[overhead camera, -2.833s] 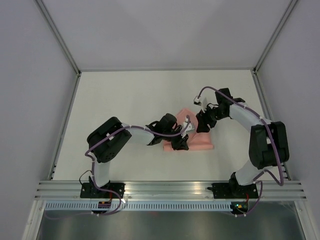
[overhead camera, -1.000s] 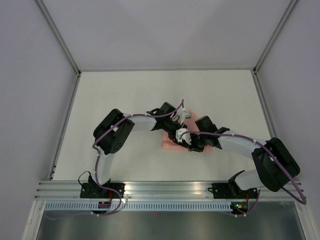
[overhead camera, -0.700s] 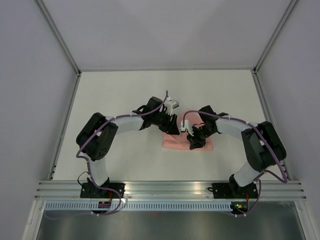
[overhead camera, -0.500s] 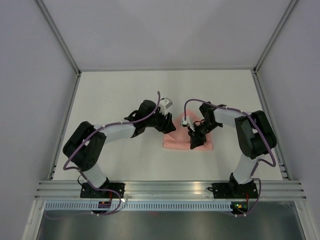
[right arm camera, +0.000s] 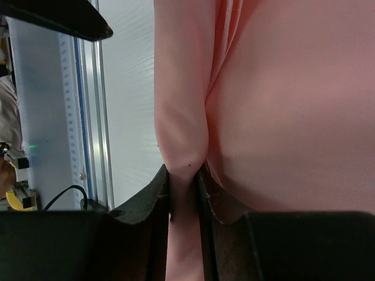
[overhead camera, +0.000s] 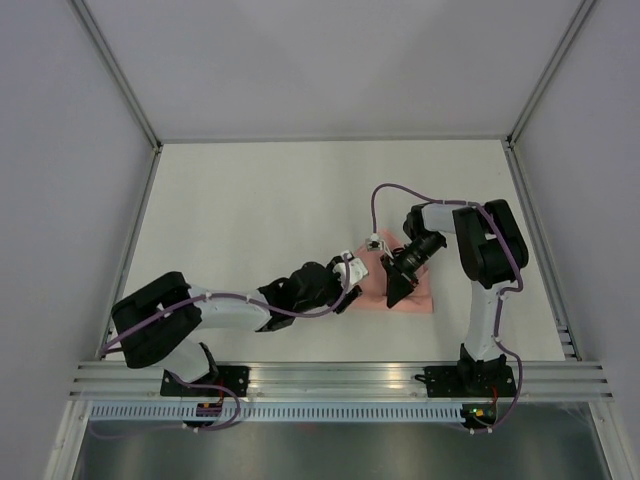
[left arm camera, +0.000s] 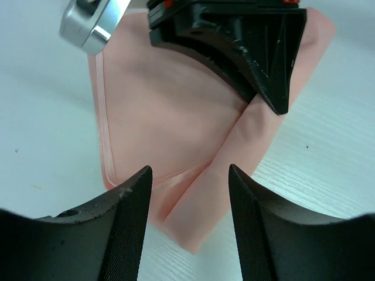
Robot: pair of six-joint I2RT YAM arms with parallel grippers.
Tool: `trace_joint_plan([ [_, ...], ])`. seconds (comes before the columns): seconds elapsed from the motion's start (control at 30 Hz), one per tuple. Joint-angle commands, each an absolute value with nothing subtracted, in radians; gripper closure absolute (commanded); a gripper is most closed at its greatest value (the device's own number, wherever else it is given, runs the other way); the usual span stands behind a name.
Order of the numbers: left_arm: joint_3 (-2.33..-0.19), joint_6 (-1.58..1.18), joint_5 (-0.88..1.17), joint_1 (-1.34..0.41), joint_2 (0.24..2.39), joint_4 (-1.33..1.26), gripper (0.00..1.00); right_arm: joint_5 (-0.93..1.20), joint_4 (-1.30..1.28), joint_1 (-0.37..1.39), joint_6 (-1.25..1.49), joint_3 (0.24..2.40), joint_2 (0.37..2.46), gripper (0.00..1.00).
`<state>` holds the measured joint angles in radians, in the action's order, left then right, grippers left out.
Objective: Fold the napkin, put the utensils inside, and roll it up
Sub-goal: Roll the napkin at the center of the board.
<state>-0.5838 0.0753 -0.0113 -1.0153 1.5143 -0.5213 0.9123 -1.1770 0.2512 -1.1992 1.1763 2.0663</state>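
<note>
Gripper of the right arm [right arm camera: 183, 175] is closed tight on a raised fold of the napkin [right arm camera: 281, 88]. In the right wrist view its two dark fingers press the pink cloth from both sides, and a thin ridge of fabric stands up between them. From this pinch the cloth spreads away smooth, with a few long creases running from the fold.

The left gripper [left arm camera: 188, 172] is open, with its jaws well apart. In the left wrist view the near corner of the napkin lies in the gap between them, low on the tabletop [overhead camera: 260, 200]. It seems that the fingers do not touch the cloth, but this view does not make it sure. A narrow flap of the napkin runs slantwise from that corner up to the right gripper, whose black tip rests on the flap.

In the top view the napkin is a small folded shape on the near right part of the tabletop, partly under the two grippers, which are close together over its left side. The left arm reaches low and long from the left. The right arm bends down from above the cloth. A metal rail [overhead camera: 340, 375] runs along the near edge.
</note>
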Motion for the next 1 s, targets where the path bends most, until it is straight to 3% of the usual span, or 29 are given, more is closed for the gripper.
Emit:
trace_joint_plan([
  [0.0, -0.615, 0.268, -0.146, -1.084, 1.546, -0.597, 0.39, 0.813, -1.112, 0.250, -1.246, 1.187, 2.115, 0.91],
  [0.3, -0.719, 0.449, -0.175, -1.230, 1.738, -0.595, 0.39, 0.805, -1.074, 0.250, -1.193, 1.197, 2.132, 0.91],
  [0.77, -0.796, 0.519, -0.167, -1.247, 1.913, -0.667, 0.39, 0.799, -1.065, 0.250, -1.164, 1.216, 2.155, 0.91],
  [0.9, -0.807, 0.489, -0.132, -1.247, 1.947, -0.640, 0.48, 0.799, -1.068, 0.250, -1.166, 1.220, 2.157, 0.92],
  [0.97, -0.808, 0.480, -0.118, -1.247, 1.959, -0.620, 0.59, 0.798, -1.068, 0.250, -1.166, 1.220, 2.155, 0.91],
])
